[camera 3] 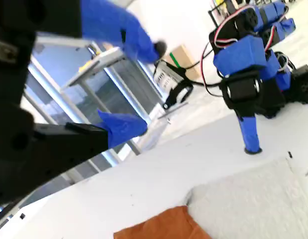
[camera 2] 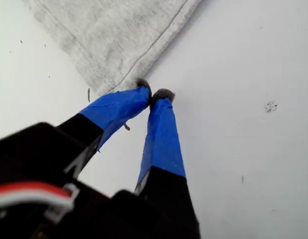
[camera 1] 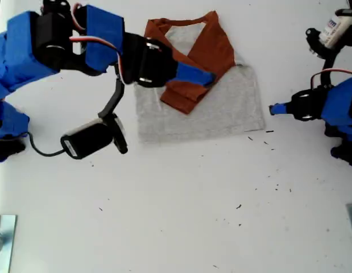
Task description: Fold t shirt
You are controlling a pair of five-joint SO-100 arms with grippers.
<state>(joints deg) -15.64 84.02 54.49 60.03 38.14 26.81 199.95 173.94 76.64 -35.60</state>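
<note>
The t shirt [camera 1: 221,111] lies flat on the white table, grey body toward the camera, rust-orange sleeves [camera 1: 207,54] folded across its chest. My second gripper [camera 1: 194,74] comes in from the exterior view's left and hovers over the folded sleeve. It is open [camera 3: 151,87] with nothing between its fingers; grey cloth [camera 3: 253,199] and an orange edge [camera 3: 158,226] show below it. My first gripper [camera 1: 276,108] is at the exterior view's right, just off the shirt's hem corner [camera 2: 114,40]. It is shut [camera 2: 154,93], tips together and holding nothing.
A black camera module [camera 1: 93,138] with a cable hangs under the arm at the exterior view's left. A white labelled part [camera 1: 338,28] sits at the top right of that view, and a metal piece [camera 1: 2,236] at its bottom left. Dark specks dot the table.
</note>
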